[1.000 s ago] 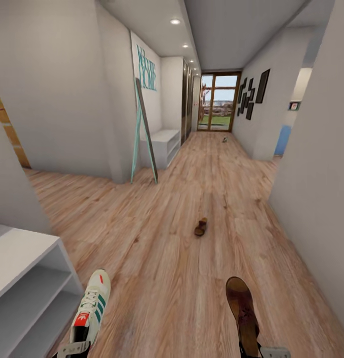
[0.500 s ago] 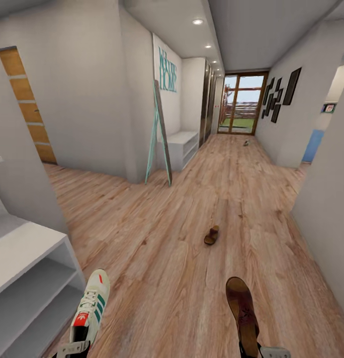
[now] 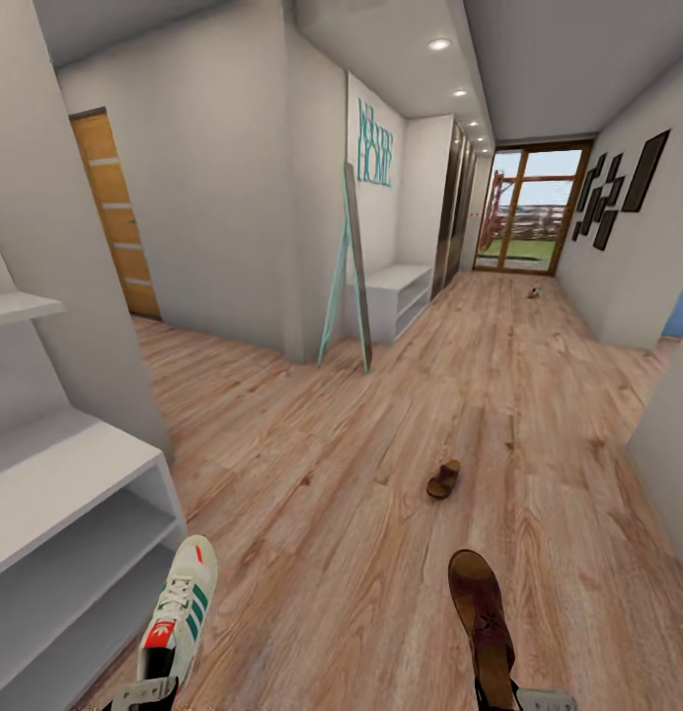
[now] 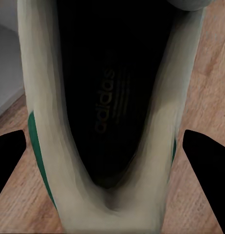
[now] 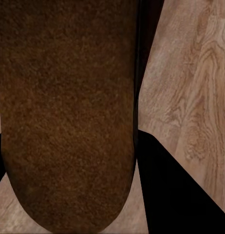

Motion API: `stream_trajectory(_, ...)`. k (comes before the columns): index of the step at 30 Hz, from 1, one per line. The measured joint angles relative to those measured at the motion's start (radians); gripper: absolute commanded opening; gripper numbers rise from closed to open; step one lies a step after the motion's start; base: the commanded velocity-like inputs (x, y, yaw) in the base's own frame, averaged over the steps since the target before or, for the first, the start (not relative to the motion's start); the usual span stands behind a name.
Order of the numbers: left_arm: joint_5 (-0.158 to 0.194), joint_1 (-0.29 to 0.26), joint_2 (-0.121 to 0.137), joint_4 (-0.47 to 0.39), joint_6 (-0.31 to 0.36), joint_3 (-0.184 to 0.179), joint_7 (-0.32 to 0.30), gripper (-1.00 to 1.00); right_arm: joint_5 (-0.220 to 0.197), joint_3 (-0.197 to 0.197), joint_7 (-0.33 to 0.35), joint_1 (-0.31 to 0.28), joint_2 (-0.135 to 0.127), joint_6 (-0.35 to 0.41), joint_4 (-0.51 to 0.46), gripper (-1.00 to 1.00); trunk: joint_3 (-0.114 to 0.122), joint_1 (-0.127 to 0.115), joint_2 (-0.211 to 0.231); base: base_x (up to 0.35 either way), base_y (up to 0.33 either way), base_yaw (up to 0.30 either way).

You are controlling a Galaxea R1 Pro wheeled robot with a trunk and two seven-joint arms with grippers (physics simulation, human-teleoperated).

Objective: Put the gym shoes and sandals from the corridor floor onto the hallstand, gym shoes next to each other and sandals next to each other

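Note:
A white gym shoe [image 3: 181,617] with teal stripes hangs low over the corridor floor [image 3: 341,553], its heel in my left gripper [image 3: 142,695]. In the left wrist view its dark insole [image 4: 110,97] sits between my two black fingers [image 4: 9,158], shut on it. My right gripper [image 3: 531,700] is shut on a brown sandal [image 3: 483,622] by its heel; the footbed [image 5: 68,112] shows close in the right wrist view. The second sandal [image 3: 443,480] lies on the floor ahead. A small pale thing [image 3: 533,292], too far to identify, lies down the corridor. The hallstand [image 3: 55,499] stands at my left.
A teal-framed mirror [image 3: 349,267] leans at the wall corner ahead. Behind it stands a low white bench unit [image 3: 406,291]. A wooden door [image 3: 114,222] is at the left, a glass door [image 3: 534,207] at the corridor's end, black frames [image 3: 618,188] on the right wall.
The camera has turned left: more of the hallstand and the wooden door show, and the floor sandal sits further right in the picture. Both held shoes keep their places.

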Motion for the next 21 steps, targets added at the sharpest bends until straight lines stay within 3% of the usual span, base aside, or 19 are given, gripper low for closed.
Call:
stream_trajectory(5,0.0,0.0,0.0,0.0,0.0,0.0,0.001,-1.0,0.0,0.0,0.0,0.0,0.0,0.0,0.0,-1.0,0.003,0.0,0.0,0.0,-0.002,0.26)
stream_trajectory(9,0.021,0.0,-0.002,0.001,-0.001,0.024,0.026,-1.0,0.0,0.0,0.0,0.0,0.0,0.0,0.0,-1.0,0.005,0.0,0.0,0.0,0.0,0.26)
stream_trajectory(21,0.025,0.001,-0.002,0.002,-0.033,0.027,0.032,-1.0,0.0,0.001,0.0,0.0,0.0,0.0,0.0,-1.0,0.012,0.0,0.0,0.0,0.0,0.26)
